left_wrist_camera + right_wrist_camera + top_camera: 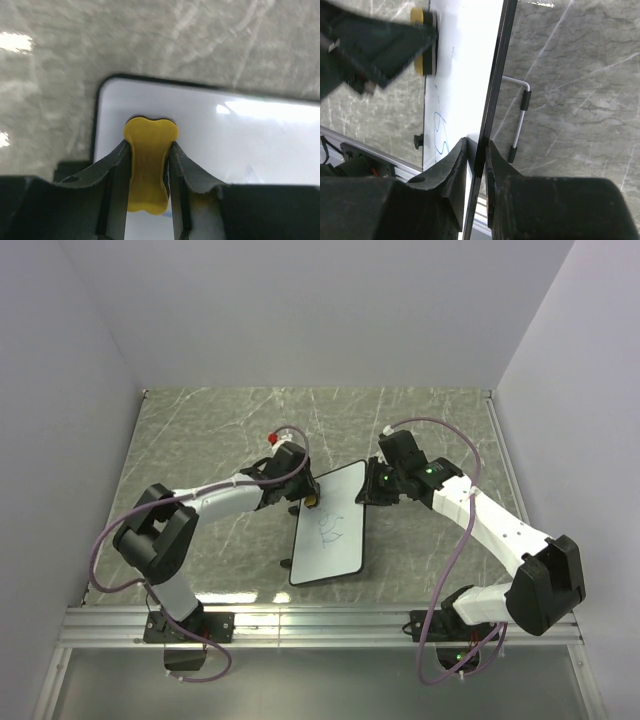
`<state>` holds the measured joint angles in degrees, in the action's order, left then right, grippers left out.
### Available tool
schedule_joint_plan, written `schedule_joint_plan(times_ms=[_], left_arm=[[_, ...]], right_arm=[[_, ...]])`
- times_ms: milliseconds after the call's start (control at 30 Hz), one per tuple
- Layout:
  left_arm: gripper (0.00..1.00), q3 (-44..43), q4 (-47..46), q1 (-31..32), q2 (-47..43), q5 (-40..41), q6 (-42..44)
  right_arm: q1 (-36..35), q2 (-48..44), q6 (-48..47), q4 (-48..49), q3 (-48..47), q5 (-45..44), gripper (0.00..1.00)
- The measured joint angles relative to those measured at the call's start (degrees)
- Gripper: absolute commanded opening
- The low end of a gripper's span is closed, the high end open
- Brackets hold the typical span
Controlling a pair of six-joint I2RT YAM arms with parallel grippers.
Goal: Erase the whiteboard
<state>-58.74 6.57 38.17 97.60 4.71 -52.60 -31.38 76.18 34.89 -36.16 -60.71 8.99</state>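
Note:
The whiteboard point(330, 525) sits in the middle of the table, tilted, with blue scribbles near its centre. My right gripper point(372, 486) is shut on its far right edge; in the right wrist view the thin black frame point(487, 125) runs between the jaws. My left gripper point(306, 496) is shut on the small yellow bone-shaped eraser point(149, 160) and holds it against the board's far left corner point(115, 100). The eraser also shows in the right wrist view point(422, 47). The blue marks point(439, 135) lie nearer than the eraser.
The grey marbled table point(200, 440) is walled at left, right and back. A metal wire stand point(520, 115) with black sleeves lies behind the board. An aluminium rail point(320, 625) runs along the near edge.

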Motion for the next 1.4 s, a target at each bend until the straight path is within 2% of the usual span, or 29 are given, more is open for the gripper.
schedule_joint_plan(times_ms=[133,333,500,700,933,1100,1400], left_arm=[[0.0,-0.44,2.58,5.31,-3.43,1.44,0.2],[0.0,-1.75,4.26,17.57,-9.7,0.09,-1.46],[0.0,-0.17,3.91,22.18,-12.26,0.2,-3.04],[0.0,7.69,-0.09,21.27,-14.82,1.73,-5.4],[0.0,15.19,-7.69,12.68,-13.31,3.56,-6.88],[0.0,15.04,-10.69,8.87,-8.31,5.92,-6.62],[0.0,6.97,-9.7,5.66,0.85,10.01,-2.78]], right_arm=[[0.0,0.0,-0.04,-0.79,0.0,-0.85,0.0],[0.0,0.9,-0.04,-3.13,-1.36,-2.54,0.0],[-0.09,2.23,-0.04,-5.16,-3.17,-2.78,0.0],[-0.09,2.43,-0.26,-5.55,-3.26,-3.37,0.0],[-0.09,1.6,-0.76,-5.64,-3.08,-3.87,0.0],[-0.09,-0.02,-1.07,-6.12,-2.91,-5.16,0.0],[-0.17,-1.16,-0.37,-5.49,-2.91,-5.35,0.0]])
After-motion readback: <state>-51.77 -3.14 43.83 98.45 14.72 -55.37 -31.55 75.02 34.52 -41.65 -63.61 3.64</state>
